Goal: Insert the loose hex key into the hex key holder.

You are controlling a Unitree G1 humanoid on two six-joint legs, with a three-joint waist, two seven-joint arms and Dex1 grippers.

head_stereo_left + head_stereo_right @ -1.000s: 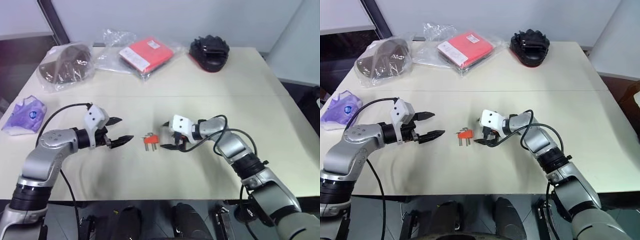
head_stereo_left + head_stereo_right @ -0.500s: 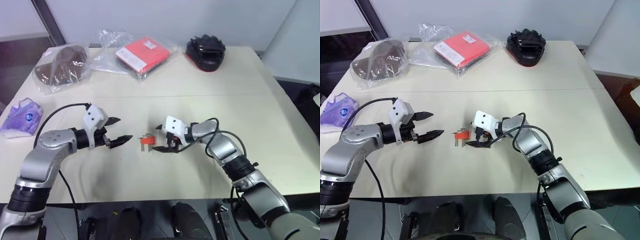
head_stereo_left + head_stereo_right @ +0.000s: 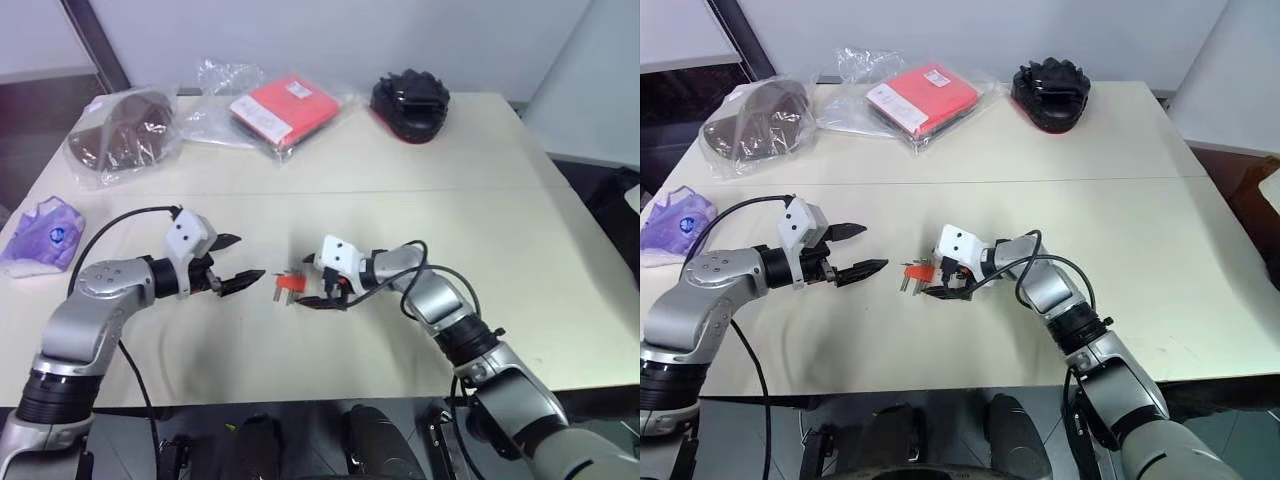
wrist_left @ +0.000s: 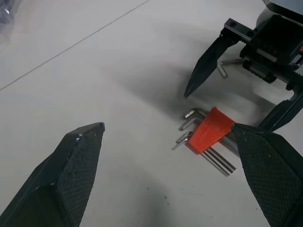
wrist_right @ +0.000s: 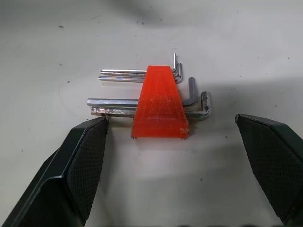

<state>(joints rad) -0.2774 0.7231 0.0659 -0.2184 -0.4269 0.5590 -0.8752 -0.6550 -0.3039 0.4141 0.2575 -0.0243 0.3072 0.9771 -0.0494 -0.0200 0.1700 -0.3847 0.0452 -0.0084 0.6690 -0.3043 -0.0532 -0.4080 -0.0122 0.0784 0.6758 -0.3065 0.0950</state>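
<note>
Left eye view: a purple bag (image 3: 45, 230) lies at the worktop's (image 3: 560, 260) left edge, and a brown thing in clear plastic (image 3: 125, 130) sits near the far left corner. Along the far edge lie a red packet (image 3: 283, 105) in clear wrap and, further right, a black object (image 3: 410, 100).

Left end effector (image 3: 250, 257) hovers over the worktop left of its middle, fingers spread wide and empty, pointing right toward the holder (image 5: 160, 101). That orange block lies flat near the middle of the worktop, somewhat toward the near edge, with several metal keys through it, their bent ends on one side and straight shafts on the other.

Right end effector (image 3: 308, 284) reaches in from the right, low over the worktop, its fingers spread and set either side of the holder without pinching it; one fingertip (image 5: 90, 151) sits just beside the shaft ends.

Left wrist view shows a thin grey L-shaped loose key (image 4: 223, 66) lying bare on the worktop under the right end effector, just beyond the holder and apart from it.
</note>
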